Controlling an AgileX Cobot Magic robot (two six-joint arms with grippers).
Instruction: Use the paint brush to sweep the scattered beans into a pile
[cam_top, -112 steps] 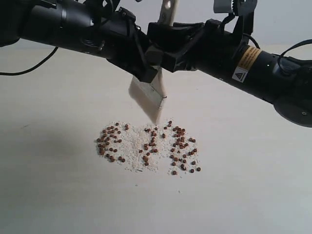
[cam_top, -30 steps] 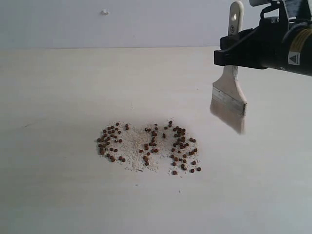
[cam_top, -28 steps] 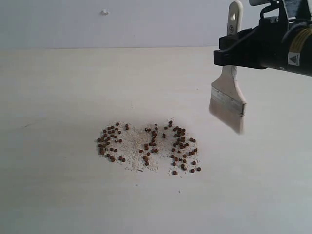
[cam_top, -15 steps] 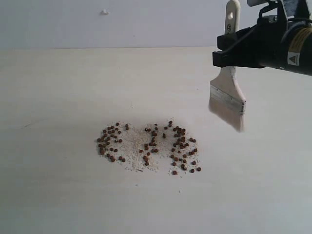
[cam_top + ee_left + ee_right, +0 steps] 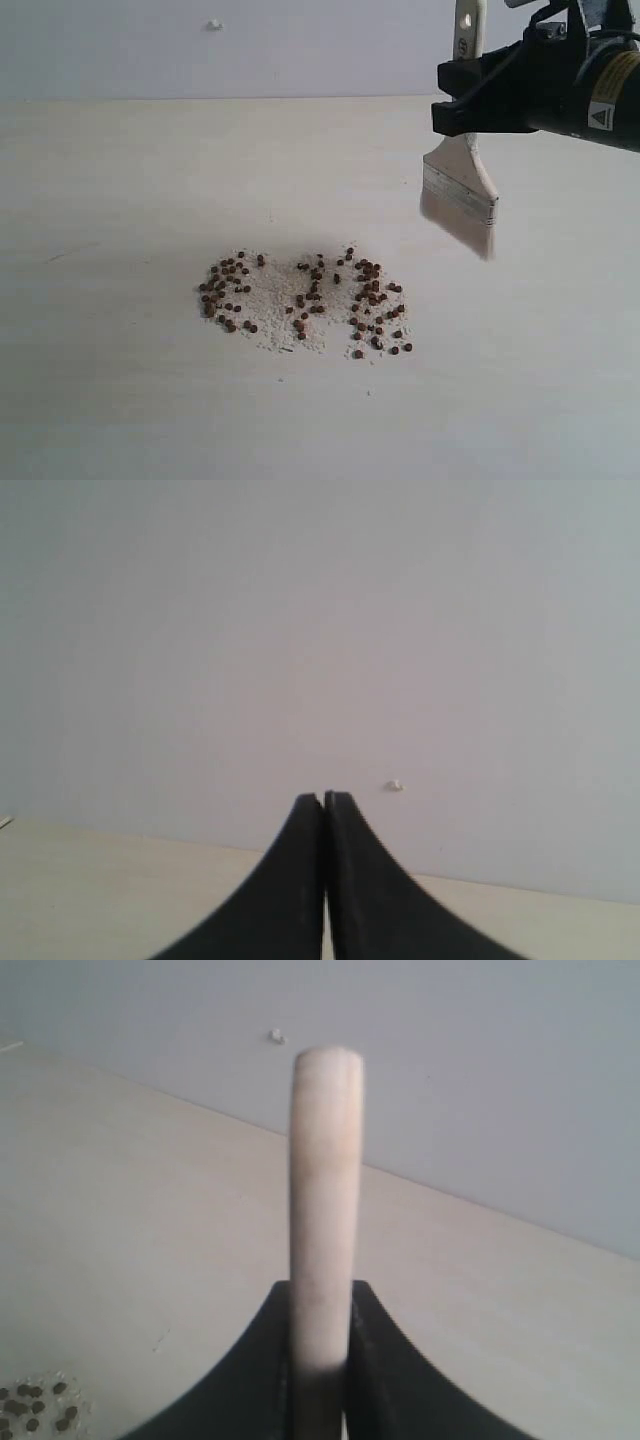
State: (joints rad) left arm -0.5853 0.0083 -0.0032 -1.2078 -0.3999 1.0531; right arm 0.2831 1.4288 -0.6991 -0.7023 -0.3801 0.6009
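Aloft, paint brush [image 5: 460, 188] near-upright, bristles down, right jaws pinching handle; left jaws pressed together

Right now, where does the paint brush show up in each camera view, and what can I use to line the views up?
Exterior view: paint brush upper right, bristles down, clear of the table, held by the right gripper.
Left wrist view: not in it; only the shut left gripper.
Right wrist view: its handle fills the centre, clamped between the jaws.
Shared landmark: white speck on the wall.
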